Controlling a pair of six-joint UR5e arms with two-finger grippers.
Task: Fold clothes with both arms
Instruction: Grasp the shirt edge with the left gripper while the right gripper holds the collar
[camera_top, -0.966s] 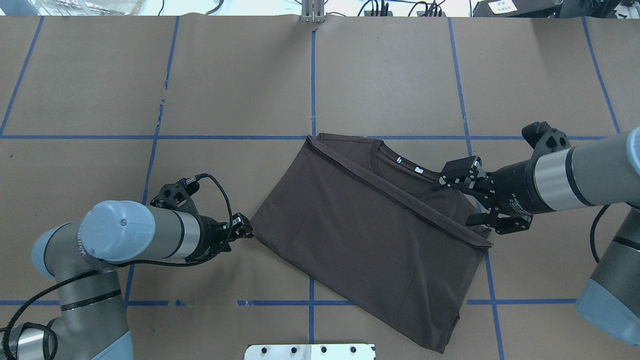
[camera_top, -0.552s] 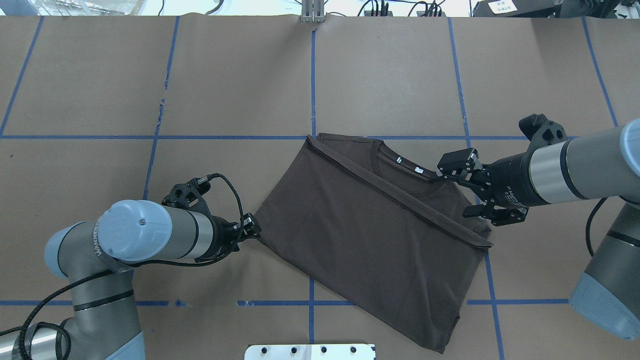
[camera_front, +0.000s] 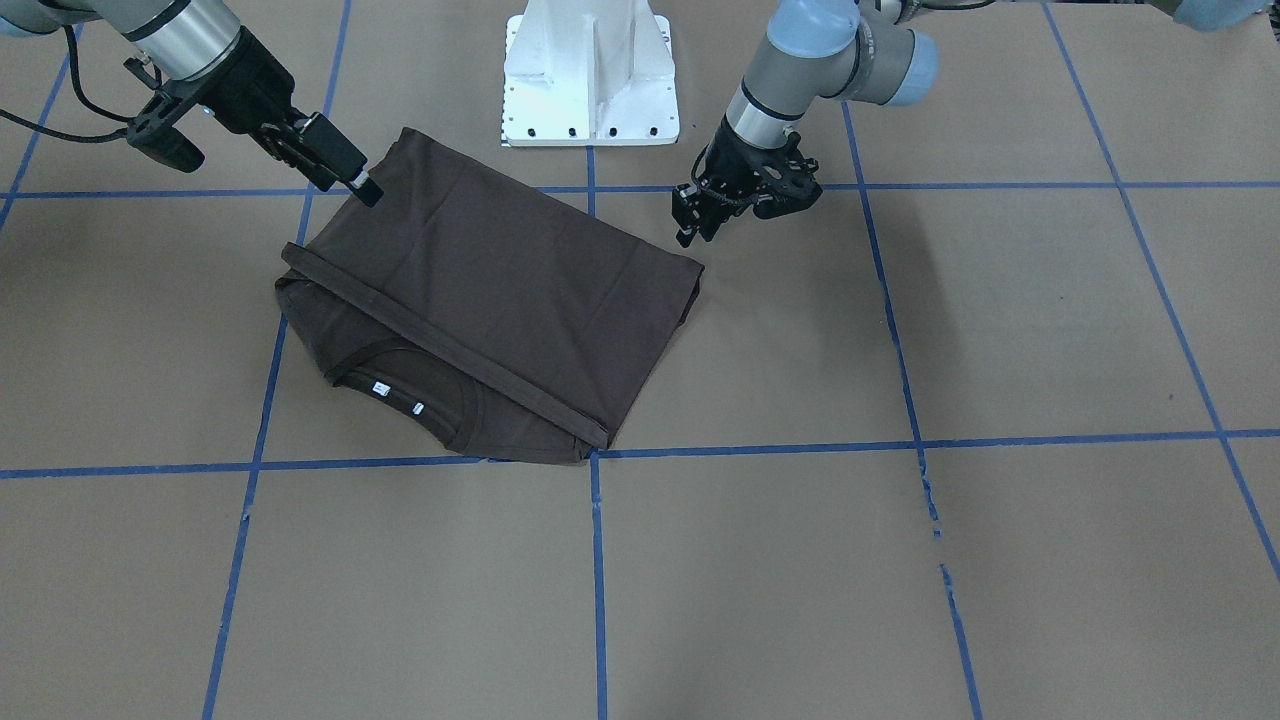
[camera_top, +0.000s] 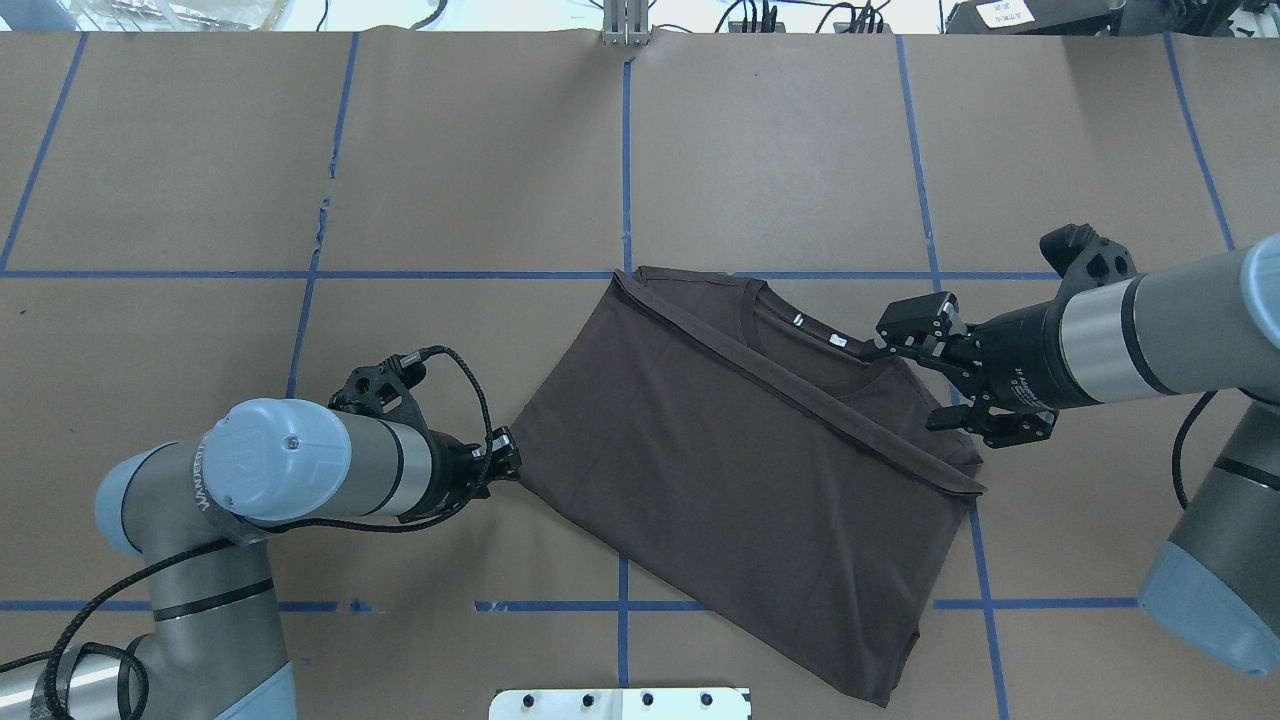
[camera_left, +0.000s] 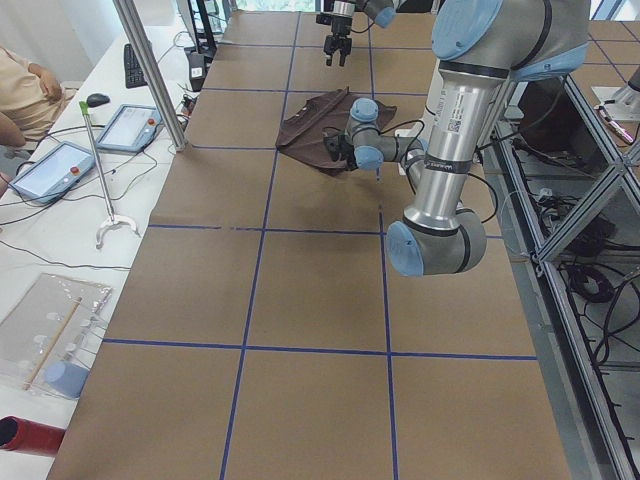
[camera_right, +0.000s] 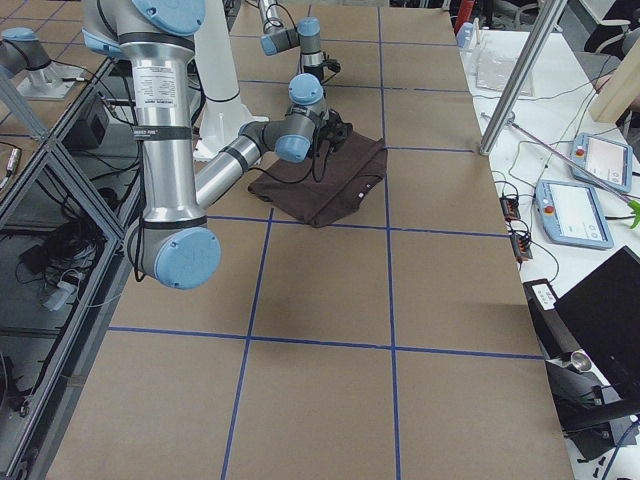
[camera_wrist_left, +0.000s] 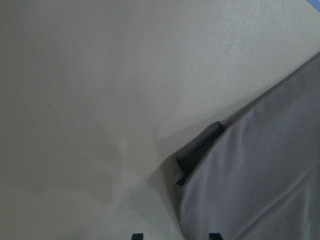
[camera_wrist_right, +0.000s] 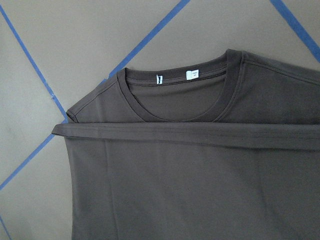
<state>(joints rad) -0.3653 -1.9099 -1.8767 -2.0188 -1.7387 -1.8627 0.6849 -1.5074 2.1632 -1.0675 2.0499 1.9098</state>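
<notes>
Because the T-shirt (camera_top: 740, 470) looks limp and light, I'd pinch corners through both layers | it lies half-folded, flat on the table (camera_top: 200, 150) | left gripper (camera_top: 510, 458) slightly parted at its left corner | right gripper (camera_top: 908, 388) gaping over collar-side shoulder

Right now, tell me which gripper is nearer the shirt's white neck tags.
Right. The right gripper is open beside the collar, close to the neck tags; the left gripper is at the opposite corner of the shirt.
</notes>
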